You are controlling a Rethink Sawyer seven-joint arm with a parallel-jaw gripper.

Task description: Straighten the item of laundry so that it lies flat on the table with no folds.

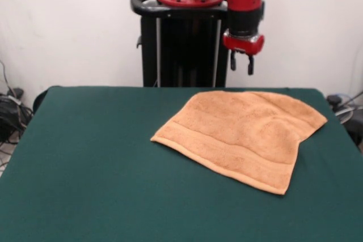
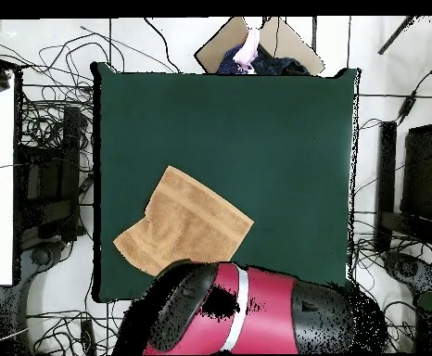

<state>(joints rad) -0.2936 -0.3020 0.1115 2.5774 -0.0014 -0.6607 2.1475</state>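
Note:
The orange-tan towel (image 1: 241, 134) lies on the dark green table (image 1: 85, 168), right of centre and towards the far side. It is mostly spread out, with a woven band along its near hem. A soft bump rises near its right side, and its right edge turns inward there. In the overhead view the towel (image 2: 187, 222) lies at the table's (image 2: 285, 139) lower left, partly under the red arm (image 2: 247, 320). My gripper (image 1: 241, 63) hangs open and empty above the towel's far edge, well clear of the cloth. The arm hides it in the overhead view.
The black pedestal (image 1: 181, 43) stands behind the table's far edge. Cables (image 1: 11, 111) lie on the floor at the left. In the overhead view a cardboard box (image 2: 257, 42) sits beyond the table's top edge, and cables and dark equipment (image 2: 53, 176) flank both sides.

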